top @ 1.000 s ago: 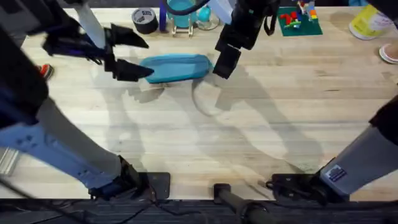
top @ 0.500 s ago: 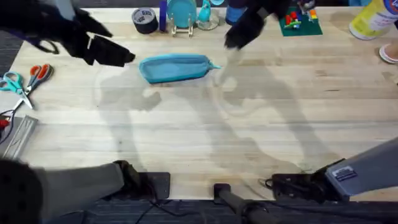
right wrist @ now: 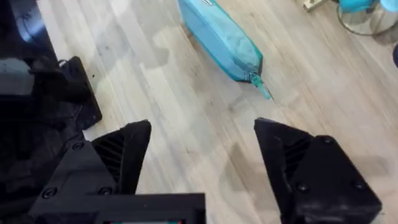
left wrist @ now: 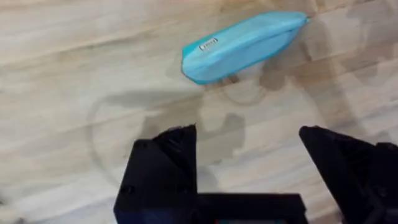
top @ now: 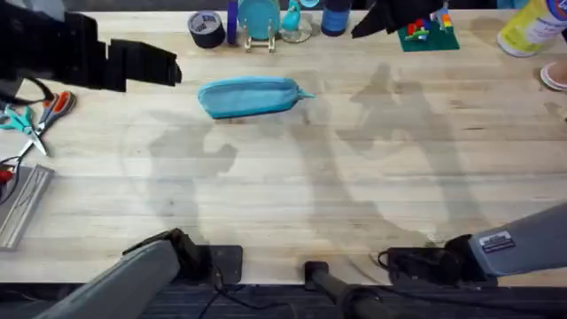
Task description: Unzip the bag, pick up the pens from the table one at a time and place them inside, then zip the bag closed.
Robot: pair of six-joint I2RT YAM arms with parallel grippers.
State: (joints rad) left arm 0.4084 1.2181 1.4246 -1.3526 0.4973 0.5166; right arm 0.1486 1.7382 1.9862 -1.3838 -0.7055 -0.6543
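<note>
hands withdrawn; bag lies crosswise

Soft arm shadows fall across pale wood planks, with a dark strip of floor at the far-left edge.

Both arms rise from their bases at the near edge and reach high toward the far side. The left arm sweeps to the far left, its dark left end effector raised and pointing inward; in its wrist view the left end effector holds its two black fingers spread wide with nothing between them. The right end effector sits at the far edge, and its own view shows the right end effector likewise gaping and empty.
</note>
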